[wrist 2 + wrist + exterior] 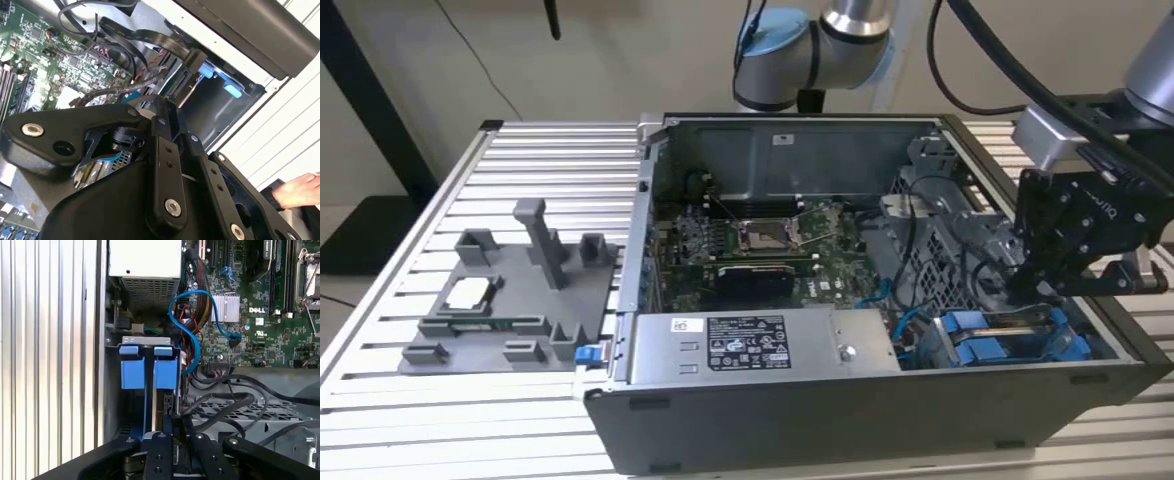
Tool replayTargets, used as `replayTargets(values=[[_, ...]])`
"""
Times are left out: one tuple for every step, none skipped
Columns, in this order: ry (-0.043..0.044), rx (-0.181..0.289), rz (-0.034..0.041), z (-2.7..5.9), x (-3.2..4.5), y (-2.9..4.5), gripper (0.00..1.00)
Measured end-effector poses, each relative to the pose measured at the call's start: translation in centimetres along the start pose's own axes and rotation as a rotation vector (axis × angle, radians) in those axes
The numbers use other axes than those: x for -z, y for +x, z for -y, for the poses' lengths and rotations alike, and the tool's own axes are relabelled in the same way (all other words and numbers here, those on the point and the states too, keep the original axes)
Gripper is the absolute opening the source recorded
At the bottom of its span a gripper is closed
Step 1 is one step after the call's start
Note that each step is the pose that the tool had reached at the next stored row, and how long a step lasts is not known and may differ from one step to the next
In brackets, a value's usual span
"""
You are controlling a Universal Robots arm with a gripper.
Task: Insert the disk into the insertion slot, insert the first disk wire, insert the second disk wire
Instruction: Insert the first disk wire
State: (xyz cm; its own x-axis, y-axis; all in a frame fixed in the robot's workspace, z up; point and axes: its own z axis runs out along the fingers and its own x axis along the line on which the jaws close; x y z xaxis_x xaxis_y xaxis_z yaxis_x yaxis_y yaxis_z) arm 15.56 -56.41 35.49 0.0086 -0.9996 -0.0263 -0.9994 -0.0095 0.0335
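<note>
My gripper (172, 424) hangs low inside the open grey metal computer case (787, 150). My 2 black fingers are drawn together at the tips, and I cannot tell whether a plug is pinched between them.

Just beyond them lies the disk (136, 372), a silver-grey drive in a bright blue plastic carrier. It sits in the insertion slot at the case corner, with its 2 blue tabs facing me.

Loose black cables (225, 402) loop right beside my fingers. A thin blue cable (196, 305) arcs past them toward the green motherboard (260, 315). Farther off sits the grey power-supply box with a white sticker (747, 345).

I judge snagging the likeliest trouble: any sideways drift could hook a loop and drag it. A tilted approach could jam a connector against the drive. A person's hand (300, 192) beside the case could also get caught.
</note>
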Motion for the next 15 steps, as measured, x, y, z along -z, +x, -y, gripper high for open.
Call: replayTargets(values=[[-0.0003, 0.0, 0.0001, 0.16, -0.03, 0.02, 0.19], [-0.0005, 0.0, 0.0001, 0.31, -0.07, 0.03, 0.19], [-0.0006, 0.0, 0.0001, 0.43, -0.1, 0.04, 0.19], [-0.0007, 0.0, 0.0002, 0.53, -0.14, 0.05, 0.19], [-0.0009, 0.0, 0.0001, 0.62, -0.17, 0.07, 0.19], [-0.001, 0.0, 0.0, 0.72, -0.21, 0.08, 0.19], [-0.0011, 0.0, 0.0002, 0.8, -0.25, 0.1, 0.19], [-0.0012, 0.0, 0.0001, 0.87, -0.3, 0.11, 0.19], [-0.0012, 0.0, 0.0001, 0.92, -0.36, 0.12, 0.19], [-0.0012, 0.0, 0.0001, 0.97, -0.41, 0.12, 0.19], [-0.0012, 0.0, 0.0, 1.02, -0.48, 0.13, 0.19], [-0.0014, 0.0, 0.0001, 1.06, -0.54, 0.14, 0.19], [-0.0017, 0.0, 0.0001, 1.08, -0.61, 0.15, 0.19], [-0.0019, 0.0, 0.0, 1.11, -0.68, 0.15, 0.19], [-0.0022, 0.0, 0.0, 1.14, -0.74, 0.15, 0.19]])
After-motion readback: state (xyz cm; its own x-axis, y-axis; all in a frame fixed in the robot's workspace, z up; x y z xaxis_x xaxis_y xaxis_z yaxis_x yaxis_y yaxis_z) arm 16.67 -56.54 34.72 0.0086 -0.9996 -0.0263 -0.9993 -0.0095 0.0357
